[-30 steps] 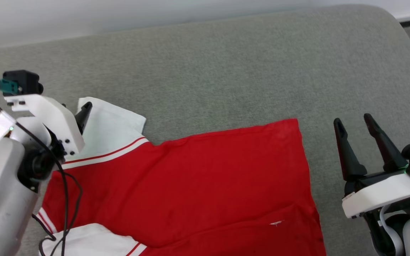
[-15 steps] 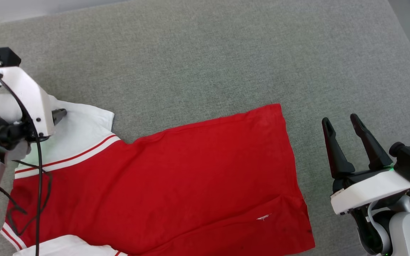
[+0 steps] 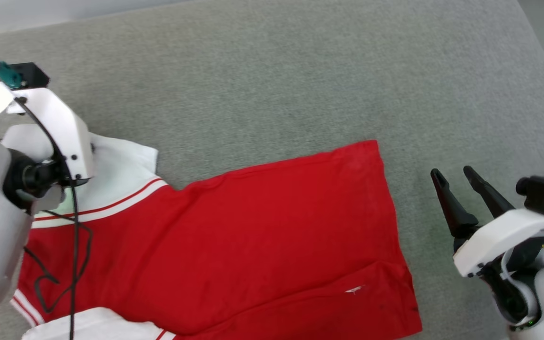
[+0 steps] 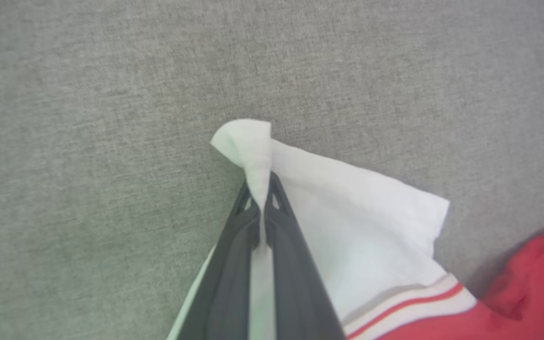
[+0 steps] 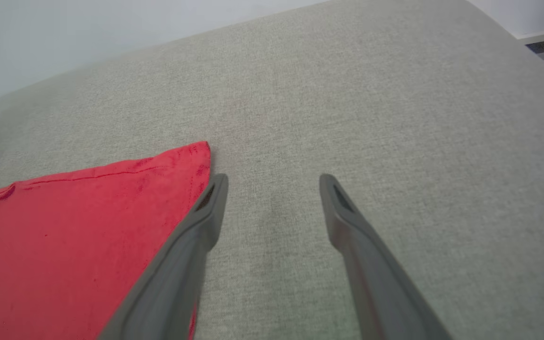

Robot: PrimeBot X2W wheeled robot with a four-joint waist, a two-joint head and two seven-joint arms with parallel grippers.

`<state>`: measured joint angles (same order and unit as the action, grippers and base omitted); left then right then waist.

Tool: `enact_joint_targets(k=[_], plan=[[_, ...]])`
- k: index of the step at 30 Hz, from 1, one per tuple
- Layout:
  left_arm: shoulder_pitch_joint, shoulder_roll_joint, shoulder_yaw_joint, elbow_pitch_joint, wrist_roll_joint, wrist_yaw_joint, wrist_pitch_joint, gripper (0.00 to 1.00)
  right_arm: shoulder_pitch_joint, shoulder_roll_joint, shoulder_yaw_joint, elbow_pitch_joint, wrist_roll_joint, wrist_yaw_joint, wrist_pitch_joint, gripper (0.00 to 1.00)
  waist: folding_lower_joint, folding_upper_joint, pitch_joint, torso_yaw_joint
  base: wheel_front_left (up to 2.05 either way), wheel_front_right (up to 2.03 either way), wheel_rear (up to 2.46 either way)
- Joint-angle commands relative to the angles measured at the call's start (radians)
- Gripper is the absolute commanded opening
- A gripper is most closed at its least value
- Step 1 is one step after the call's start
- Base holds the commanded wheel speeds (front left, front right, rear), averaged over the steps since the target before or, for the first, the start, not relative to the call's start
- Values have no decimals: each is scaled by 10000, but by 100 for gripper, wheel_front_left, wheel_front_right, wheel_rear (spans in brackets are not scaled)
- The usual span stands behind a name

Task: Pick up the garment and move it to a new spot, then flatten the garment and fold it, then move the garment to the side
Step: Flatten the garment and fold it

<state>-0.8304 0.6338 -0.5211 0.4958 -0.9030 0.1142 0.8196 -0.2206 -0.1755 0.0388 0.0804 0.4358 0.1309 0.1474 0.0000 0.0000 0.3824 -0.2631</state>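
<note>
The garment [image 3: 234, 241], red with white striped-trim sleeves, lies spread on the grey cushion [image 3: 272, 80]. Its plain red face is up. In the left wrist view my left gripper [image 4: 262, 196] is shut on the far white sleeve [image 4: 347, 226], with a pinch of cloth bunched above the tips. In the head view the left hand's white housing [image 3: 59, 132] covers those fingers over the sleeve [image 3: 121, 165]. My right gripper [image 3: 451, 174] stands open above bare cushion, just right of the garment's hem corner [image 5: 196, 156], not touching it [image 5: 272, 182].
The grey cushion's far edge meets a pale wall [image 5: 111, 28]. Its right edge falls off near a white shelf [image 5: 541, 35]. A second white sleeve [image 3: 92, 323] lies at the near left. A black cable [image 3: 73, 245] hangs from my left wrist over the red cloth.
My left gripper has shut on the far white sleeve. The head camera tilted down, so the whole scene shifted. My right gripper has tipped slightly and stays open.
</note>
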Motion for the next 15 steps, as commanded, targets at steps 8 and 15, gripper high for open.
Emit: enact_joint_targets(k=[8, 15], plan=[[-559, -476, -233, -419, 346, -252, -646, 0, -1095, -1291, 466, 968, 1145, -5, 2330, 100, 0, 0, -394, 1012, 0, 0, 0], [-789, -687, -384, -1041, 468, -390, -872, 0, -2195, -1918, 1379, 1562, 1792, -5, 3746, 100, 0, 0, -207, 1682, 0, 0, 0]])
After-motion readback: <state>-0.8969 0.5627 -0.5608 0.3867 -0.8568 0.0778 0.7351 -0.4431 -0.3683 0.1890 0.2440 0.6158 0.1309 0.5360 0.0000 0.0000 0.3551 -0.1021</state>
